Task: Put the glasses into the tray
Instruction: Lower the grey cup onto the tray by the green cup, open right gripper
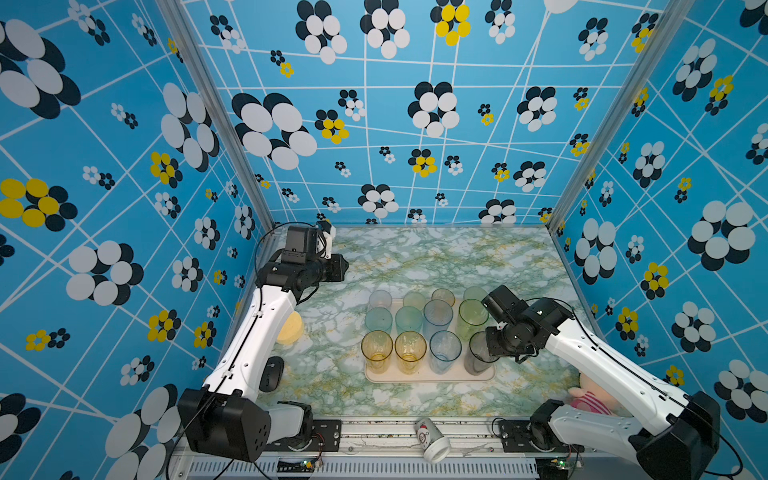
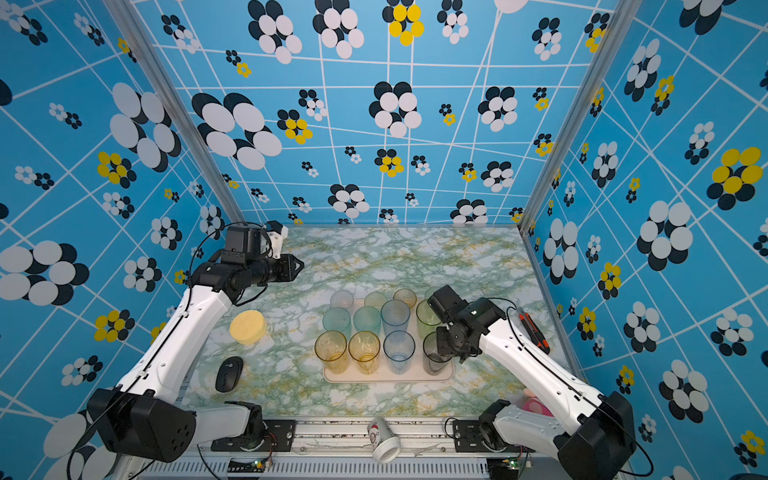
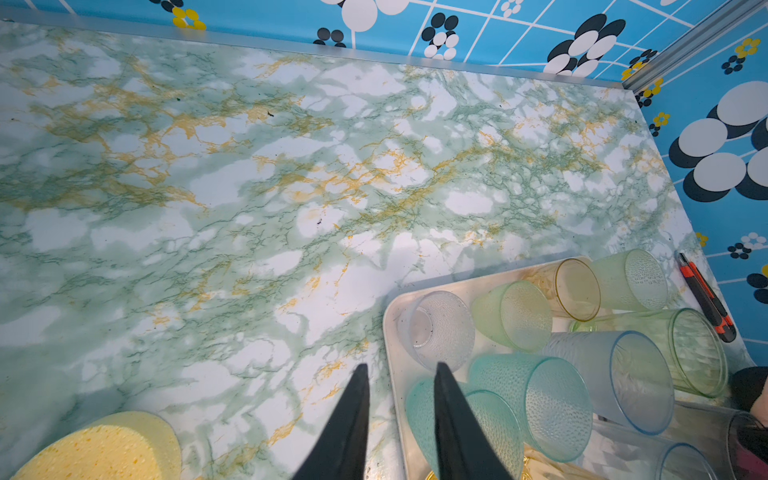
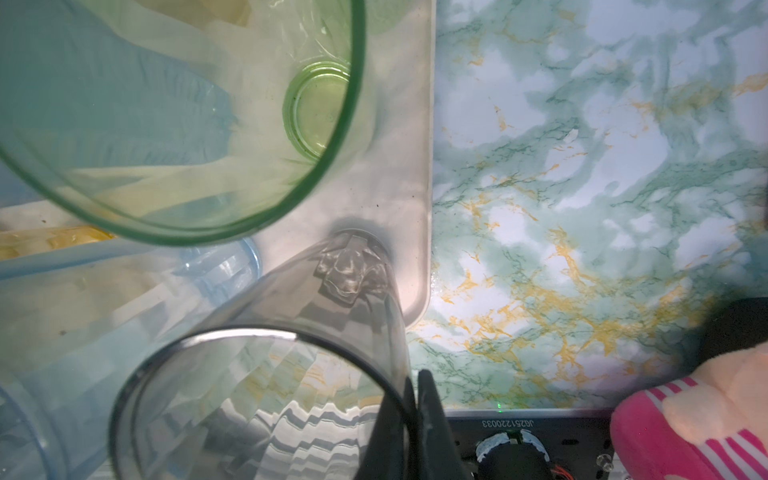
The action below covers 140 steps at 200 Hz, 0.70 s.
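All twelve glasses [image 1: 437, 316] stood in the tray [image 1: 428, 376]. Right end effector [image 4: 417, 376] was clamped on the rim of the smoky grey tumbler [image 1: 478, 361] at the tray's near right corner; probably only release left. Left end effector [image 3: 401, 365] was apart, empty, over the bench [image 3: 249, 187].

left gripper [image 3: 401, 366] parted | glasses [image 3: 536, 399] on tray [image 3: 394, 357] | yellow disc [image 3: 104, 449], perhaps sponge
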### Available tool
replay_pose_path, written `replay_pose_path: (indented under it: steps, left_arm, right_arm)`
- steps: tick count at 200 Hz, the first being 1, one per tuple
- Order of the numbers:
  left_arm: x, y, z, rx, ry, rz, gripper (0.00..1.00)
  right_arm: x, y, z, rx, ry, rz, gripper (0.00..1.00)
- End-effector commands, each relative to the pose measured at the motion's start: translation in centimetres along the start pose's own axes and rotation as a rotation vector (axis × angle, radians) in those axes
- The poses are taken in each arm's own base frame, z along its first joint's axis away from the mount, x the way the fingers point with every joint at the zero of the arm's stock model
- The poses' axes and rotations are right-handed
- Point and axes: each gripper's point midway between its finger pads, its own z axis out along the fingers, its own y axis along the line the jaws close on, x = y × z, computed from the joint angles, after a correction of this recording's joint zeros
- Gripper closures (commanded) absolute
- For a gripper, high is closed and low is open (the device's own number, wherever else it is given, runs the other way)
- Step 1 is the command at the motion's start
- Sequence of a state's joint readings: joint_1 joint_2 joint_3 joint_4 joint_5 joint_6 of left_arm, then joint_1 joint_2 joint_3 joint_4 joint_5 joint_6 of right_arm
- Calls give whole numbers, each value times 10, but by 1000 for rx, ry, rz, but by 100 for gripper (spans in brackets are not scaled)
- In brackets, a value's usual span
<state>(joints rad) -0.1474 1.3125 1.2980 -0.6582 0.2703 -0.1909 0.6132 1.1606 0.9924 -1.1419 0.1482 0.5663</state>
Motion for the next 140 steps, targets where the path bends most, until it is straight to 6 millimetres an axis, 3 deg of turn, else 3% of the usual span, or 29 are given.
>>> replay_pose_path:
  steps: [1, 140]
  left_arm:
    - [3, 4, 6, 3, 12, 2, 71]
    - [5, 3, 6, 10, 18, 0, 71]
  right_arm:
    - [0, 1, 2, 3, -3, 16, 98]
    - [0, 1, 0, 3, -3, 15, 93]
